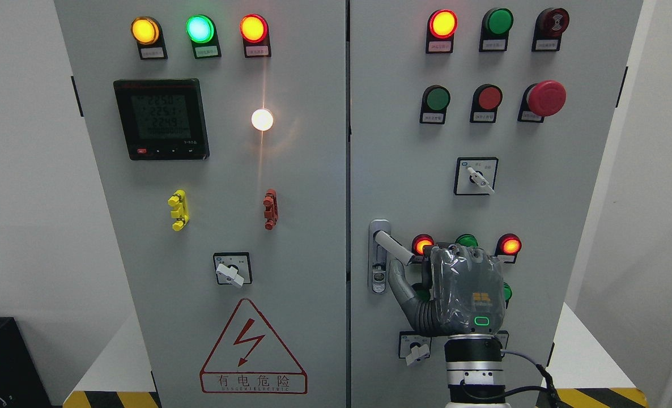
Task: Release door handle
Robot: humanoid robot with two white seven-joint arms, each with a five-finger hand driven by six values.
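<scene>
Grey cabinet (290, 226) filled the view; right hand (455, 289) sat just right of the door handle (394, 247), thumb beneath its tip, fingers curled, gripping nothing.

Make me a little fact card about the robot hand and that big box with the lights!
Cabinet: grey, two doors
Door handle: silver, swung out from its plate, on the right door
Right hand: at the handle, thumb just under it, grip unclear
Left hand: not in view
Meter screen: lit, left door
Warning sign: red triangle with lightning bolt
</scene>
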